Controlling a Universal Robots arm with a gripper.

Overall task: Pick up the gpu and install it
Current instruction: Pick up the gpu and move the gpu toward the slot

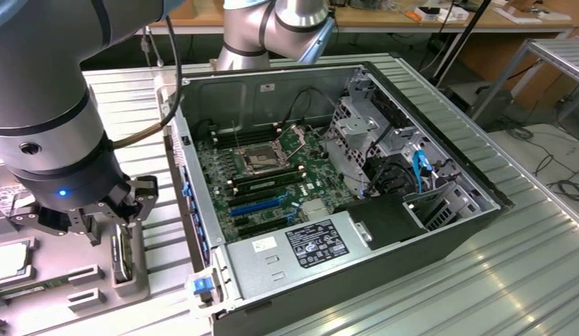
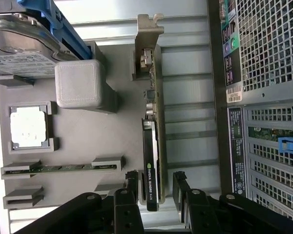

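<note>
— While the arm hangs over the grey tray (image 1: 46, 311) in the exterior view, where does the gpu (image 1: 122, 257) sit?

— On edge in a slot of that tray, to the exterior view's left of the open computer case (image 1: 439, 175). Both rest on the slatted counter (image 1: 513, 266). The end effector (image 1: 110, 227) is directly over the card. The blue slots (image 1: 261, 204) on the board inside the case are bare, so I judge the job is at the pick-up stage.

— What does the wrist view add?

— The fingers (image 2: 132, 183) are spread, one on each side of the card's black face. There is a sliver of tray visible on both sides, so they straddle it without pinching it. The silver bracket (image 2: 149, 34) is at the far end of the card, well away from them. The hard drive (image 2: 19, 48) and the memory sticks (image 2: 53, 168) lie apart in other pockets.

— So how should the grasp be done?

— The gap looks narrower on one side, so I'd centre first to stop the card being shoved sideways in its slot. The pads should stay square to the flat faces and meet the black shroud, not the bare green board edge. The card is thin and stands tall, so a skewed or hard squeeze could tip or flex it.
</note>
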